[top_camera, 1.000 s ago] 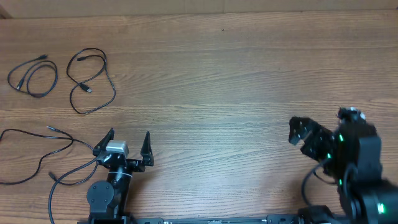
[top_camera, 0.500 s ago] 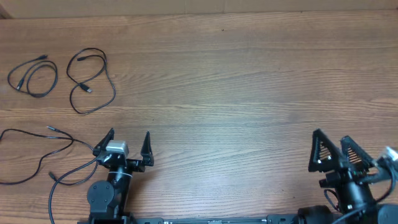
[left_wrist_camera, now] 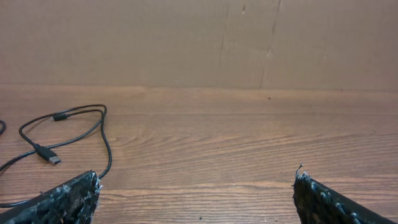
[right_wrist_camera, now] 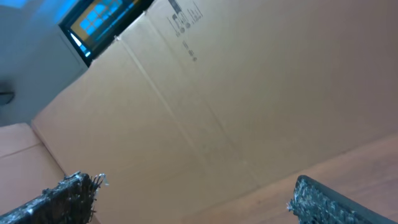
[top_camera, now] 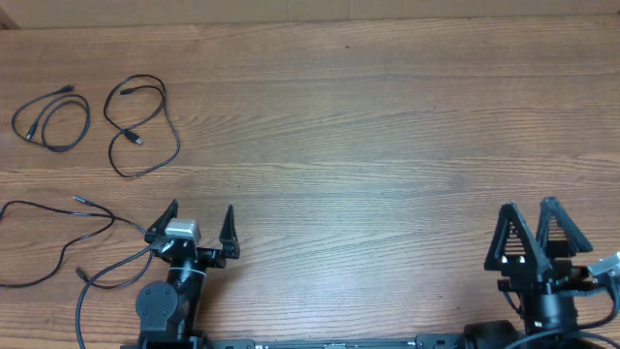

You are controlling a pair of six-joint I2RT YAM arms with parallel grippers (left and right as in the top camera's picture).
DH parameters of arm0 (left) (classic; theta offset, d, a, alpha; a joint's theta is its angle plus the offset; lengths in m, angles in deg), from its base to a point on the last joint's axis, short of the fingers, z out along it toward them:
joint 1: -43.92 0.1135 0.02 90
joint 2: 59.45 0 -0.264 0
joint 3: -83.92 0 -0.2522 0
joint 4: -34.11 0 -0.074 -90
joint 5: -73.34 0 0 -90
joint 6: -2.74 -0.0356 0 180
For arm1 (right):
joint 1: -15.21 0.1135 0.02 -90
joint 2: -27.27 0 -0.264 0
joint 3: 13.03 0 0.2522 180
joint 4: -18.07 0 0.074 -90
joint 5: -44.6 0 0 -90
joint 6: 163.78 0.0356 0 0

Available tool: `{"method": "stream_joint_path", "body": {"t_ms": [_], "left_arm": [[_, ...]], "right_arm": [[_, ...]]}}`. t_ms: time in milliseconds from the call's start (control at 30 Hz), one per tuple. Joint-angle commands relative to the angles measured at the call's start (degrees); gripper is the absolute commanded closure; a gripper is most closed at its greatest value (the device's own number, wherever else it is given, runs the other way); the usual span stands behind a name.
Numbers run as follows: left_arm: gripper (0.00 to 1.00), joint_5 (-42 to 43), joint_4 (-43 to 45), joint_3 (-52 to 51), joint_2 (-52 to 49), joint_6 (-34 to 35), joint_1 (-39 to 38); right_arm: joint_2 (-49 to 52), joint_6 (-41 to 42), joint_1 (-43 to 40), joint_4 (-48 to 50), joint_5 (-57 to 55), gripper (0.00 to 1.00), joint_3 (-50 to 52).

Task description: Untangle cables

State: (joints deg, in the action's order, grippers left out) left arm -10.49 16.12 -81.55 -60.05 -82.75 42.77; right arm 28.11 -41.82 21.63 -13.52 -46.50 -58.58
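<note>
The left gripper (top_camera: pixel 201 209) sits low at the near edge of the table (top_camera: pixel 368 145), jaws apart and holding nothing. This looks like a parked pose rather than a reach. Its wrist view points flat across the wood, with only the tips of both fingers showing at the bottom corners.

All three cables lie to the left of this gripper. A long cable (top_camera: pixel 107 215) sprawls just beside it, one strand passing close to its left finger (top_camera: pixel 170 215) without being pinched. A looped cable (top_camera: pixel 137 141) lies beyond the gripper and slightly left, its plug resting inside the loop. A small coil (top_camera: pixel 58 149) is farthest off, beyond and well to the left. None of the three crosses another, so the sorting appears largely finished. The long cable may fold over itself, but that is hard to tell.

The right gripper (top_camera: pixel 528 205) is far to the right of the left gripper, at the same near edge. Its jaws are apart and empty. Its camera tilts up at the cardboard wall (right_wrist_camera: pixel 205 106), which suggests it is out of the work.
</note>
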Motion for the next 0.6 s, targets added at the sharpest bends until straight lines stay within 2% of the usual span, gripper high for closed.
{"method": "stream_joint_path", "body": {"t_ms": [0,200,400,567], "left_arm": [[0.00,-0.44,0.22,-0.50,0.35,1.03,0.00],[0.00,-0.42,0.22,-0.50,0.35,1.03,0.00],[0.00,-0.44,0.22,-0.50,0.35,1.03,0.00],[0.00,-0.44,0.22,-0.50,0.35,1.05,0.00]], "right_arm": [[-0.66,0.11,-0.07,4.81,-0.76,0.00,4.42],[-0.68,0.11,-0.07,14.47,-0.76,0.00,15.21],[-0.68,0.11,-0.07,14.56,-0.76,0.00,24.65],[-0.68,0.11,-0.07,14.56,-0.76,0.00,27.91]]}}
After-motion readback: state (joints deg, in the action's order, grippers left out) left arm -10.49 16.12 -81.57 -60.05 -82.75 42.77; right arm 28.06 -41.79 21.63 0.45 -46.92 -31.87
